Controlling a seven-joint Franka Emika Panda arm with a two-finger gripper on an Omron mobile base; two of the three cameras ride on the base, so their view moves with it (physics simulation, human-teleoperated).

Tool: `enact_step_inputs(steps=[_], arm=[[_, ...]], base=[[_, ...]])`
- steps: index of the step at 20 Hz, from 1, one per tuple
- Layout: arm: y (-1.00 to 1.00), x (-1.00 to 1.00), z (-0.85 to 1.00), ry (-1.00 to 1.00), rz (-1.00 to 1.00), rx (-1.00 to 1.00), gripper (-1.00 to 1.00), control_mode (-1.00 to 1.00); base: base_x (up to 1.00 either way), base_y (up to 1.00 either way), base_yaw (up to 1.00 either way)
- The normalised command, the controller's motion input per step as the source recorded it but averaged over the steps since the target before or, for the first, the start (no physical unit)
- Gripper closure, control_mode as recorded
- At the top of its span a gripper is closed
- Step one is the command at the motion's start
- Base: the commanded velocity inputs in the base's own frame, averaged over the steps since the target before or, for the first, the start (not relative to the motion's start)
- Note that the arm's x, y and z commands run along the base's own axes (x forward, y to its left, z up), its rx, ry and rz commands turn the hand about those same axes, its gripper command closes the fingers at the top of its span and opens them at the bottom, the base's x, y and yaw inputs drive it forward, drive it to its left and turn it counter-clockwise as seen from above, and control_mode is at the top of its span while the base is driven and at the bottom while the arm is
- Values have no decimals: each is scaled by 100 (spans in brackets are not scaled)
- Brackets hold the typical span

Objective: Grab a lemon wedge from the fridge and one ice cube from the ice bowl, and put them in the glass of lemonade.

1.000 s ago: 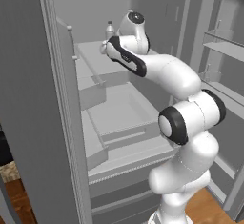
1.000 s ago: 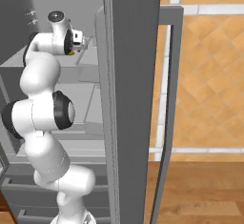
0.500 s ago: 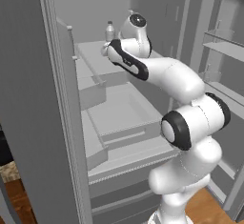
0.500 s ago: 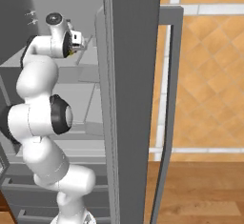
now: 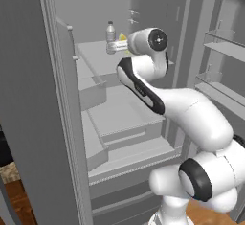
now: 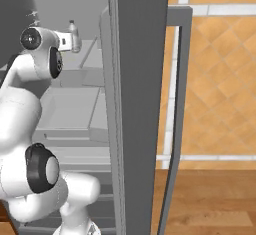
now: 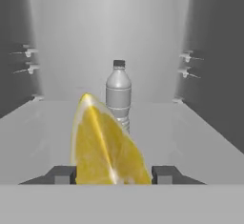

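Note:
The fridge (image 5: 95, 56) stands open, and my arm reaches onto its upper shelf. My gripper (image 7: 113, 174) is shut on the lemon wedge (image 7: 106, 147), a bright yellow slice standing upright between the two fingertips (image 7: 62, 174). From the left base view the lemon wedge (image 5: 123, 37) shows as a yellow speck at the gripper (image 5: 122, 44), just right of a water bottle. From the right base view the gripper (image 6: 66, 39) sits close beside that bottle. The ice bowl and the glass of lemonade are out of view.
A clear plastic water bottle (image 7: 118, 94) stands on the shelf behind the wedge, also the bottle (image 5: 111, 36) (image 6: 74, 34). The open fridge door (image 6: 137, 79) rises at the right, another door (image 5: 33, 104) at the left. Lower shelves and drawers (image 5: 124, 123) lie beneath the arm.
The jaws have closed from wide open onto the lemon wedge. The hand has drawn back a little from the bottle.

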Motion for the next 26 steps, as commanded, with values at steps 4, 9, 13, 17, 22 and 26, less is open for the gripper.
enact_step_inputs(steps=[4, 9, 13, 17, 22, 26], arm=[[-44, -100, 81, 11, -25, 23, 100, -100], [-26, -100, 11, 56, -8, 10, 100, -100], [-8, -100, -96, 46, 0, 1, 100, -100], [0, -100, -100, 38, 0, 0, 100, -100], [1, -52, -54, 8, 0, -2, 100, 100], [0, 0, 0, 0, 0, 0, 100, 100]], base=[[0, 0, 0], [0, 0, 0], [0, 0, 0], [0, 0, 0], [-40, 0, 0], [-100, 0, 0]])
